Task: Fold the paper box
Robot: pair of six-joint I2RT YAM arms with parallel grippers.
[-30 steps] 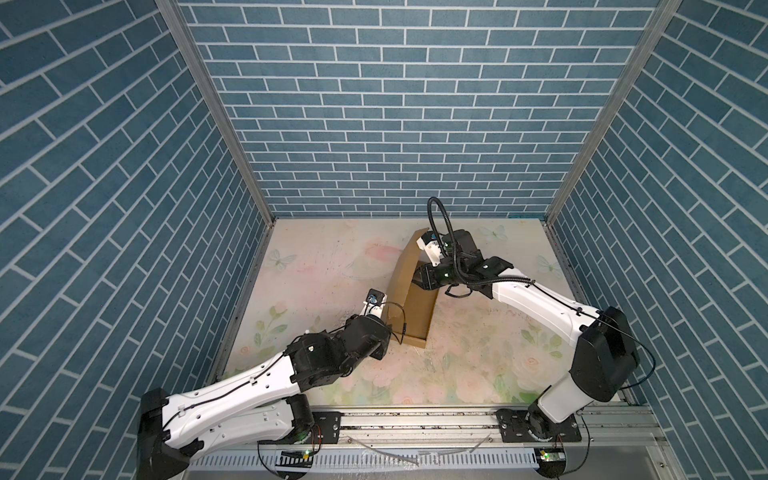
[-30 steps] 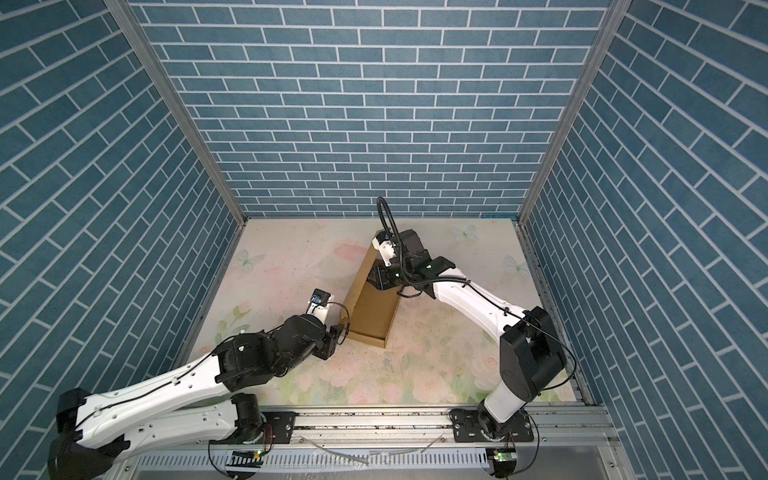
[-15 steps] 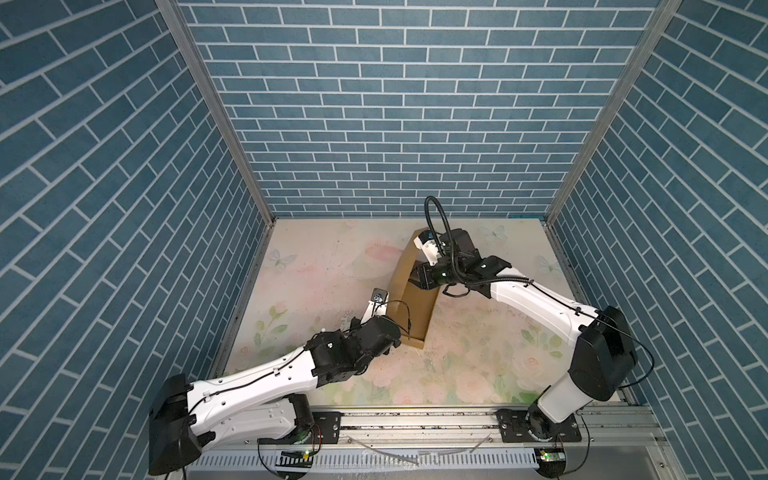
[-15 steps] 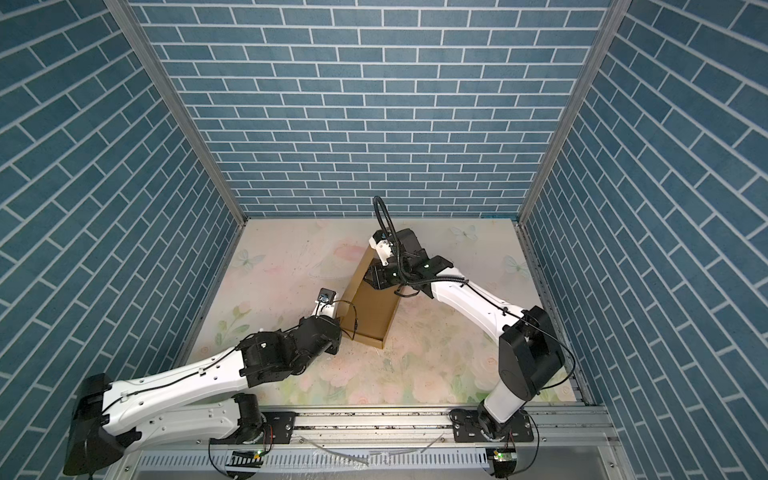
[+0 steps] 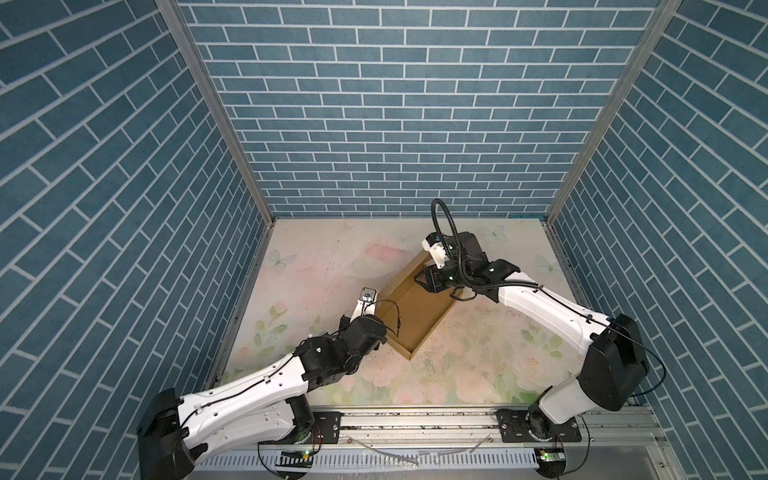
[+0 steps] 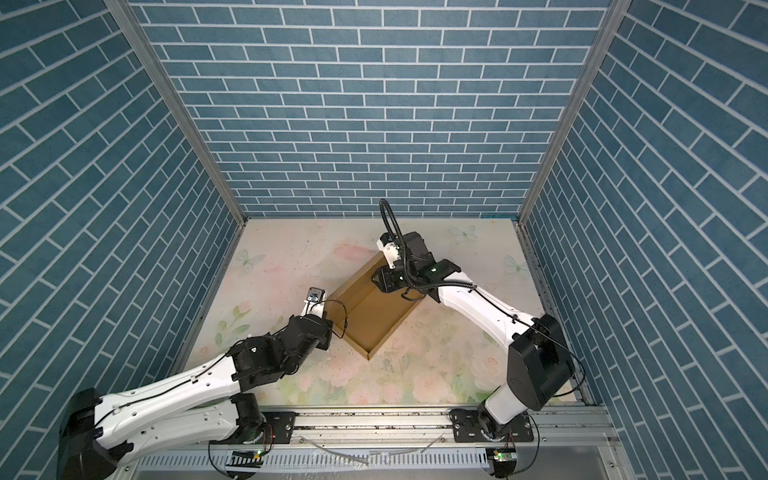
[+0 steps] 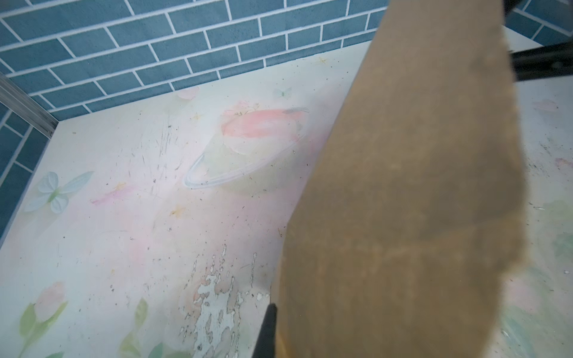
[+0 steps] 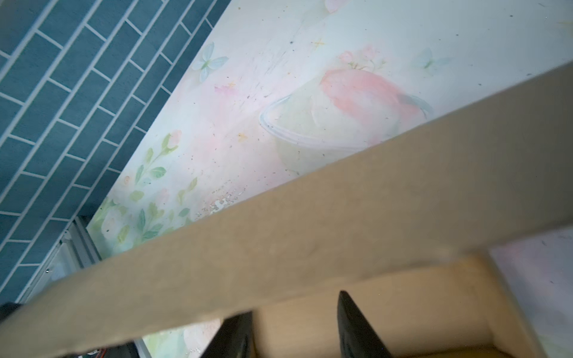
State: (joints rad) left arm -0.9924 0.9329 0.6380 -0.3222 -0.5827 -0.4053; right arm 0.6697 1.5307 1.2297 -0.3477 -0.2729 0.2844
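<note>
Left wrist view is blurry, but left gripper (image 7: 279, 325) seems clamped on a wall of the paper box (image 5: 415, 311), centred on the table (image 5: 316, 266); right gripper (image 8: 294, 322) gapes inside. Fold along the crease.

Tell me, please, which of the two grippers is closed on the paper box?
The left gripper: its jaws are shut on a wall of the paper box, while the right gripper has its fingers apart.
</note>
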